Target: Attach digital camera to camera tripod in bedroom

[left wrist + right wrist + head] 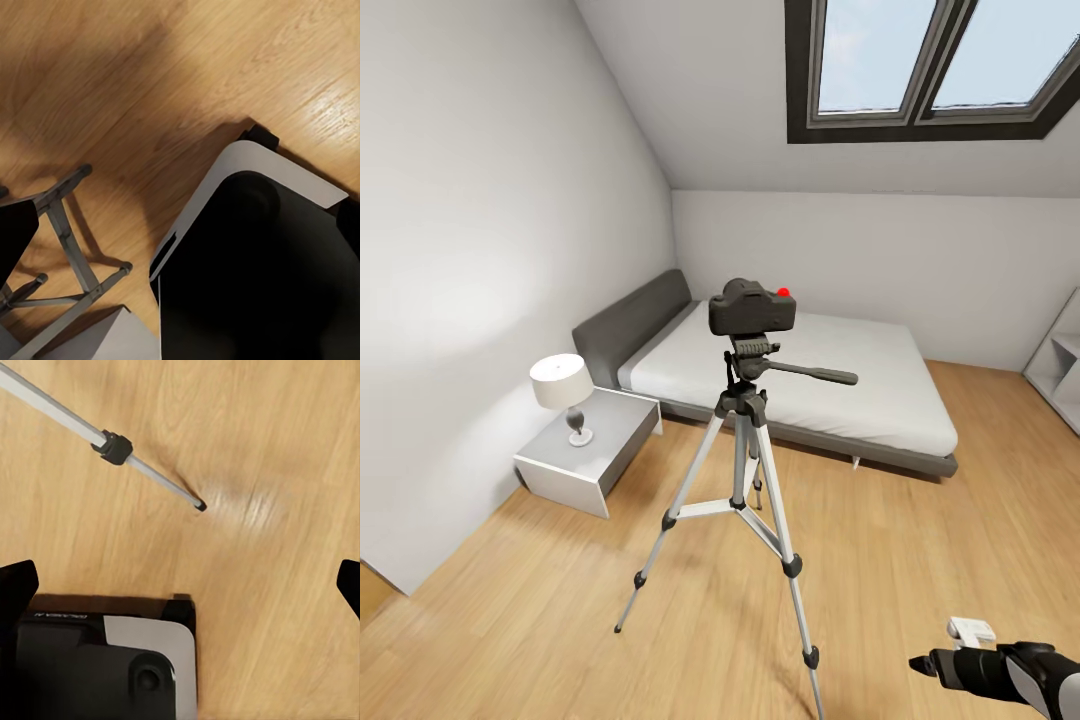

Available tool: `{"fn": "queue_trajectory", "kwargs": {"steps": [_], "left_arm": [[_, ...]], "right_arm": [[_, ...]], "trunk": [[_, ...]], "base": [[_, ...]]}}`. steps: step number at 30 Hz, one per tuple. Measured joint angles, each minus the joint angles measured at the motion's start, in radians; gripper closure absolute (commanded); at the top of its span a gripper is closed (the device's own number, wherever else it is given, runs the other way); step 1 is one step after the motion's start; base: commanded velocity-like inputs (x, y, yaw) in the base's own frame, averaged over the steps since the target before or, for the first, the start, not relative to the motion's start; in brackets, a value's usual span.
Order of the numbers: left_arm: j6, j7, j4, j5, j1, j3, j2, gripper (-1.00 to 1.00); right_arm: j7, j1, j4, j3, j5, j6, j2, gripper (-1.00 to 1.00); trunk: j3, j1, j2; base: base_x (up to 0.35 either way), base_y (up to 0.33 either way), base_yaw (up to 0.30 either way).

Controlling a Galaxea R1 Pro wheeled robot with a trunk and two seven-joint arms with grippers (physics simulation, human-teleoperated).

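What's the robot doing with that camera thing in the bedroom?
Right now nothing is holding the digital camera. It sits on top of the camera tripod, which stands on the wood floor in front of the bed. The robot's right hand is low beside the tripod, away from the camera, with nothing in it.

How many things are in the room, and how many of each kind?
Camera: 1
Tripod: 1
Bed: 1
Nightstand: 1
Lamp: 1
Skylight: 1
Shelf: 1
Total: 7
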Motion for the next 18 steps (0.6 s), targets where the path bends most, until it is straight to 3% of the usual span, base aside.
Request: {"fn": "queue_trajectory", "kwargs": {"steps": [6,18], "left_arm": [[0.000,0.000,0.000,0.000,0.000,0.000,0.000,-1.00],[0.000,0.000,0.000,0.001,0.001,0.001,0.000,-1.00]], "right_arm": [[-0.007,0.014,0.007,0.001,0.000,-0.007,0.003,-1.00],[-0.059,0.147,0.009,0.000,-0.002,-0.049,0.017,-1.00]], "trunk": [[0.000,0.000,0.000],[0.000,0.000,0.000]], "base": [[0.000,0.000,0.000],[0.000,0.000,0.000]]}}
